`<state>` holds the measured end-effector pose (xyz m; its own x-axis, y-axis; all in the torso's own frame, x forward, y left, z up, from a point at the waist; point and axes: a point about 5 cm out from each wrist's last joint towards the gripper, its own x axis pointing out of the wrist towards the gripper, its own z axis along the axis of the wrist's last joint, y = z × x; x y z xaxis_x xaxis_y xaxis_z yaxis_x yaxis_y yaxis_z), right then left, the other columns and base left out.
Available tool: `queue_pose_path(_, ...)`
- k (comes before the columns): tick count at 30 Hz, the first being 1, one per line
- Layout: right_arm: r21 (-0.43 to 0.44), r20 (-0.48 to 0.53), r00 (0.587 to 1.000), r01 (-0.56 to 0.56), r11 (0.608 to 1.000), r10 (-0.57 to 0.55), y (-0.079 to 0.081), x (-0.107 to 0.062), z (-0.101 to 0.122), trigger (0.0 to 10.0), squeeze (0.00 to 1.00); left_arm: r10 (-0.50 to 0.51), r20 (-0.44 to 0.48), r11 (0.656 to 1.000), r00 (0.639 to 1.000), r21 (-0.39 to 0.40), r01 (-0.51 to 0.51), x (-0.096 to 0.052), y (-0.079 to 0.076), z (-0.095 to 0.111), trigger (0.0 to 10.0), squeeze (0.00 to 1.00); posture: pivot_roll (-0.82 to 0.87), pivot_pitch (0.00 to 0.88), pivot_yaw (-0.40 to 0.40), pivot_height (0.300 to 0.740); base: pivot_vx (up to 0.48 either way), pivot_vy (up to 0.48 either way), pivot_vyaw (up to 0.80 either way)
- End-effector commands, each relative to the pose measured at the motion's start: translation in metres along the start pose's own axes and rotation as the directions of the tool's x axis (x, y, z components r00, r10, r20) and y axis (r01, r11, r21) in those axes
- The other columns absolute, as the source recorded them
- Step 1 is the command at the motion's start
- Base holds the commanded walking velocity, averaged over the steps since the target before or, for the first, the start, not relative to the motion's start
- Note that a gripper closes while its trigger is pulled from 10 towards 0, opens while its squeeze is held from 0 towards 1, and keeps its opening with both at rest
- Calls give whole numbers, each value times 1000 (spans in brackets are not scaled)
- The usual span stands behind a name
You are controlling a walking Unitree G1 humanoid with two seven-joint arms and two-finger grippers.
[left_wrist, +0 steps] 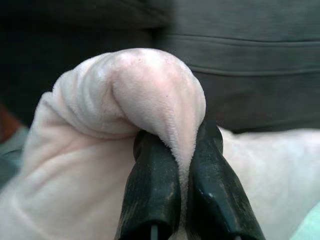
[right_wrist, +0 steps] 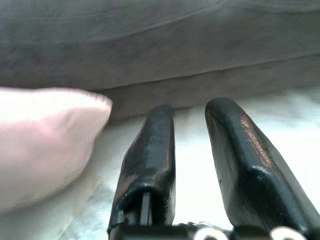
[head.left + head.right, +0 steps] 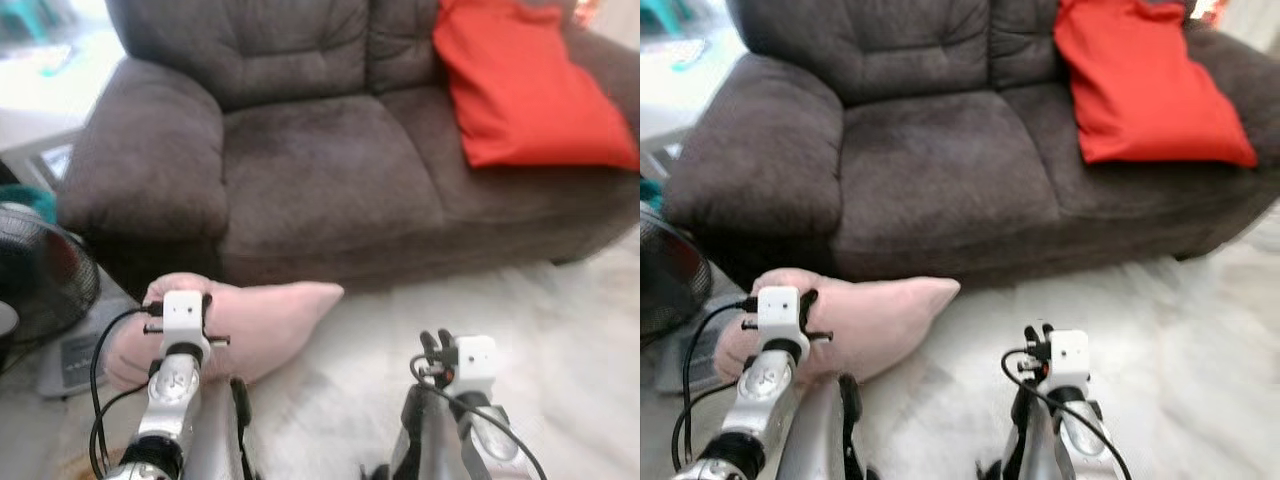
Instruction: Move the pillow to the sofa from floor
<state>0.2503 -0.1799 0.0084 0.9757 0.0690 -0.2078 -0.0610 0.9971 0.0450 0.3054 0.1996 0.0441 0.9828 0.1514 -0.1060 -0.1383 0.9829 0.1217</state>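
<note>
The pink pillow lies on the floor by the sofa. The left pincer pinches its corner (a soft fold). The right pincer is open, holding nothing.

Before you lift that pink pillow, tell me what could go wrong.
The left gripper pinches only a thin fold at one end of the pink pillow, so the fabric could slip out as its weight comes on. The right gripper is open and apart from the pillow, giving no support, so the far corner may drag on the floor. The red cushion takes the sofa's right seat; aim left.
</note>
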Motion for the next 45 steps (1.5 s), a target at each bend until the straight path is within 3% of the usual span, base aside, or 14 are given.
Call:
queue_pose_path(1,2,-8,1000,3,1000,-3,-2,-1,-3,10000,0,13,84,1000,996,-4,-13,7,2,18,10000,0,43,33,-8,472,0,0,0)
queue_pose_path(14,22,-29,999,15,1000,-14,-3,-2,-8,10000,0,-1,95,1000,995,-6,2,5,3,18,10000,0,40,43,-9,472,0,0,0)
queue_pose_path(17,66,-73,997,42,997,-37,-4,-3,-18,10000,0,-15,99,1000,995,-13,16,5,1,19,10000,0,43,44,-12,472,0,0,0)
queue_pose_path(24,52,-183,982,55,997,-45,-6,-9,-37,10000,0,-31,125,999,992,-16,33,5,-3,24,10000,0,51,45,-17,472,0,0,0)
queue_pose_path(30,57,-118,991,69,996,-62,0,-8,-29,10000,0,-50,119,998,992,-18,52,5,-6,24,10000,0,42,46,-10,472,0,0,0)
queue_pose_path(41,74,-81,996,55,996,-49,3,-7,-22,10000,0,-55,115,998,992,-15,57,5,-6,24,10000,0,47,46,-4,537,0,0,0)
queue_pose_path(45,74,-81,996,55,996,-49,3,-7,-22,10000,0,-55,115,998,992,-15,57,5,-6,24,10000,0,47,46,-4,537,0,0,0)
